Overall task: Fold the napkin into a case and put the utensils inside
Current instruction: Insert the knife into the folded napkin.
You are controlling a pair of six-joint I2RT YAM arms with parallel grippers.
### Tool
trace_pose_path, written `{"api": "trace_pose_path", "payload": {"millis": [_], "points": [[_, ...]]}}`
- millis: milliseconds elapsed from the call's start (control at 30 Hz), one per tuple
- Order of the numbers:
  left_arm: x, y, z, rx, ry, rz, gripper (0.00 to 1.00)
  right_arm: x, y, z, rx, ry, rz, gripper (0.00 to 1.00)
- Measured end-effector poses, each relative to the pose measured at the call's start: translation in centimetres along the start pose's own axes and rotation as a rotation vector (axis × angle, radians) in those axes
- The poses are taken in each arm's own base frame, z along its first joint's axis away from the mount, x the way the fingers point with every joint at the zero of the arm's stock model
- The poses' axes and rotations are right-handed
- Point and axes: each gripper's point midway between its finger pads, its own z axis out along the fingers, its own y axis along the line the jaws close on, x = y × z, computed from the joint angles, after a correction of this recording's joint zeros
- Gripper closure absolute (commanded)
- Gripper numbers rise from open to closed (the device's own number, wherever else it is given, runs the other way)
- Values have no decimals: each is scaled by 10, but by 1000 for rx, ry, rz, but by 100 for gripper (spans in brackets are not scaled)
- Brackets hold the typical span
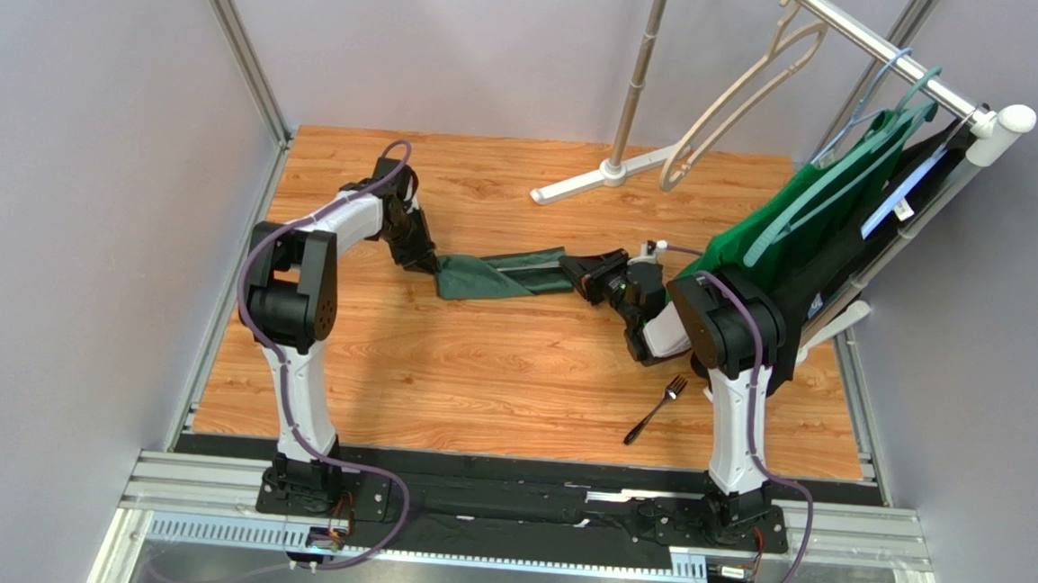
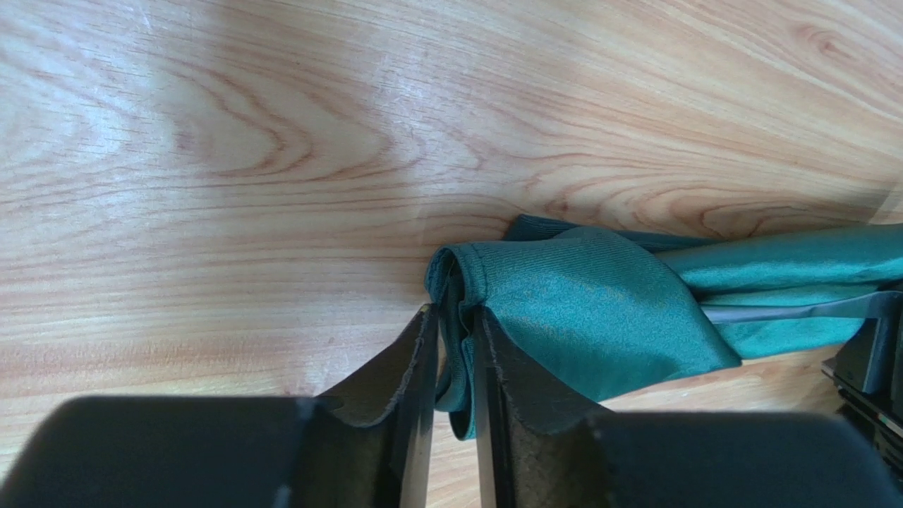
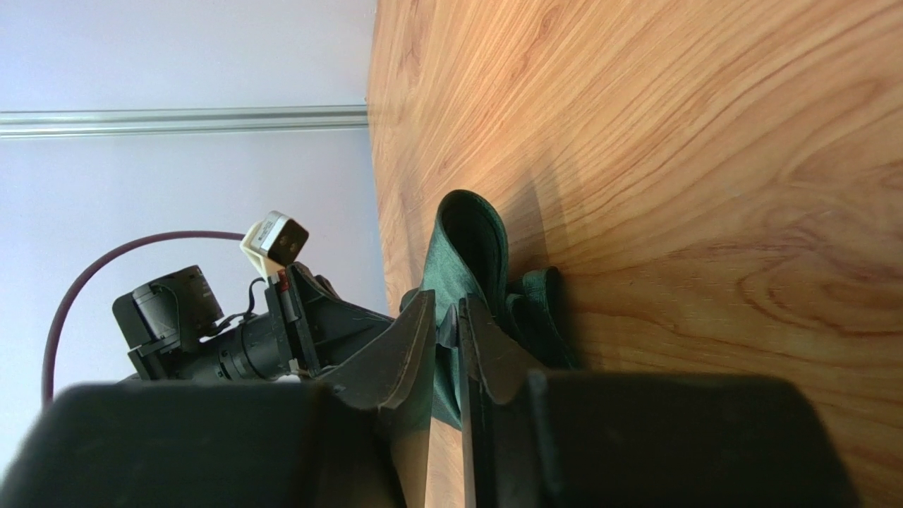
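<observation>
One napkin (image 1: 499,274) lies bunched into a narrow band on the counter (image 1: 507,359), both its ends showing around the pincers' fingertips. At its left end the left pincer (image 2: 454,318) is clenched on a fold; at its right end the right pincer (image 3: 447,307) grasps another. One fork (image 1: 656,408) lies apart from the napkin, off its right end on the near side. A grey strip (image 2: 784,310) among its folds is too unclear to identify.

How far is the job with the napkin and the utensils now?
Done: the napkin is gathered into a narrow band only. In hand: left gripper and right gripper each pinch one end. Left: finish folding, then put in the fork, lying bare on the table.
</observation>
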Motion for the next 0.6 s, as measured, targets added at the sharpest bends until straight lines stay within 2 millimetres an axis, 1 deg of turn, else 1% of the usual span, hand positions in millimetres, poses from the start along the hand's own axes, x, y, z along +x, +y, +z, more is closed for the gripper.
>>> {"api": "trace_pose_path", "payload": {"millis": [67,167,300,467,600], "points": [[1,1,2,-3,4,-2,78,0,0,0,1,1,0,87],[1,1,2,-2,3,-1,83,1,-1,1,4,4,-1,91],[1,1,2,-2,3,-1,87,2,5,5,-6,8,-4,100],[0,1,1,-2,3,-3,89,6,16,10,-33,15,-9,100],[0,2,1,-3,2,-5,90,11,20,14,-38,25,-12,100]]}}
